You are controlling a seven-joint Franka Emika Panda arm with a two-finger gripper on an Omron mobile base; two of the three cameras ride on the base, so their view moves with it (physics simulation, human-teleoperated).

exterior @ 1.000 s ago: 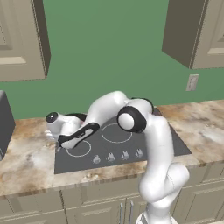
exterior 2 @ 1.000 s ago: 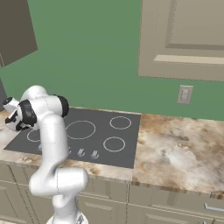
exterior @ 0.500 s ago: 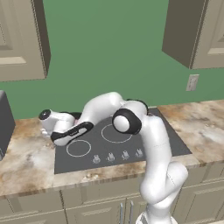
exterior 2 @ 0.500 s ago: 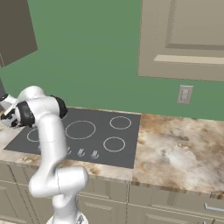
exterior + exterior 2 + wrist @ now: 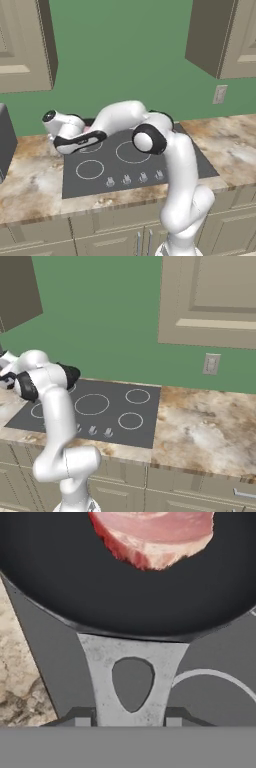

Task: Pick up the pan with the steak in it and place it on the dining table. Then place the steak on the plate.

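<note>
The gripper [image 5: 129,722] has its two dark fingertips [image 5: 82,719] set narrowly against the sides of the handle [image 5: 131,679], so it appears closed on the pan [image 5: 125,587] at the handle's outer end. In the hand view the grey handle, pierced by a teardrop hole, runs from the tips at six o'clock up to the pan rim; the pan's long axis therefore lies six-to-twelve, bowl away from the hand. The steak [image 5: 152,534] lies loose on the black floor of the pan toward twelve o'clock, just right of centre. Below, the cooktop [image 5: 55,662] shows grey, with a burner ring at four o'clock and marbled counter [image 5: 15,662] at eight o'clock. In the left base view the hand [image 5: 67,132] sits at the cooktop's [image 5: 130,160] far left corner, around ten o'clock. I judge the pan rigid and front-heavy, held far from its weight, so it may droop or twist; the steak, soft and slick, could slide if the pan tilts.
</note>
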